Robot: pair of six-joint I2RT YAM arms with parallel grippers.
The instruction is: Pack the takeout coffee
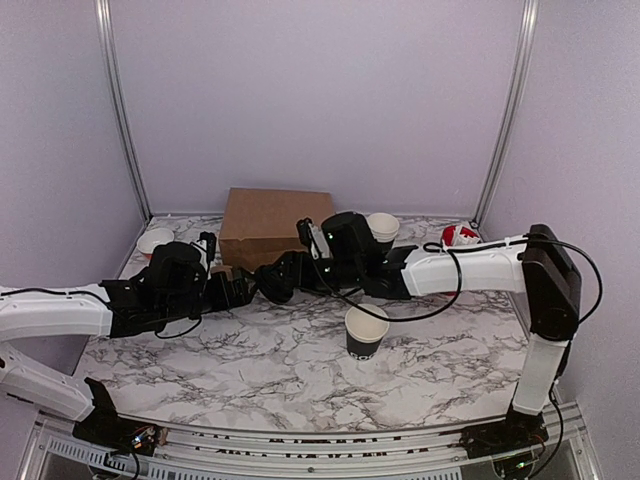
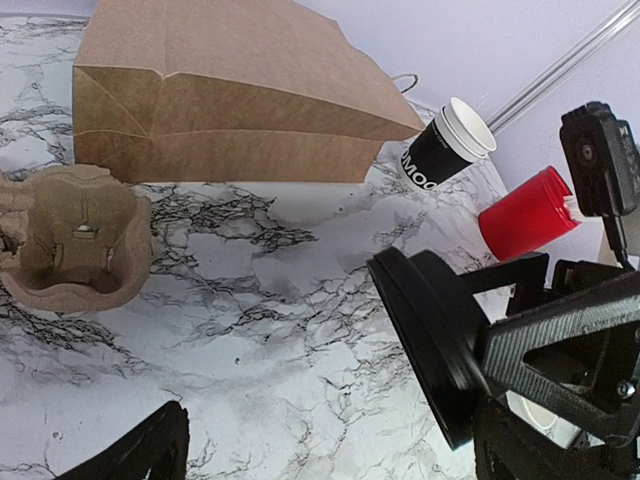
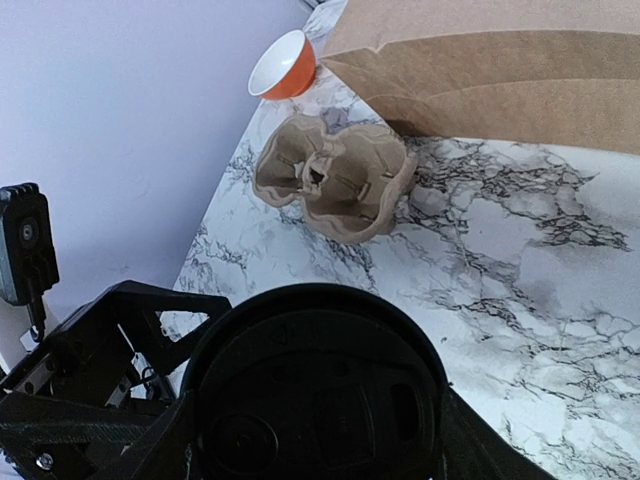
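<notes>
Now black cup [image 1: 366,332] uncovered, white inside; right tool [image 3: 318,440] grips lid [image 2: 425,340]; left tool [image 2: 325,455] open.

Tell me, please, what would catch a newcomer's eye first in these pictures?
Most striking is the black lid, clamped in the right gripper over the middle of the table. Nearer the arm bases, an open black cup stands uncovered, its white inside showing. At the back sits a brown paper bag, with a pulp carrier near its left end.
</notes>
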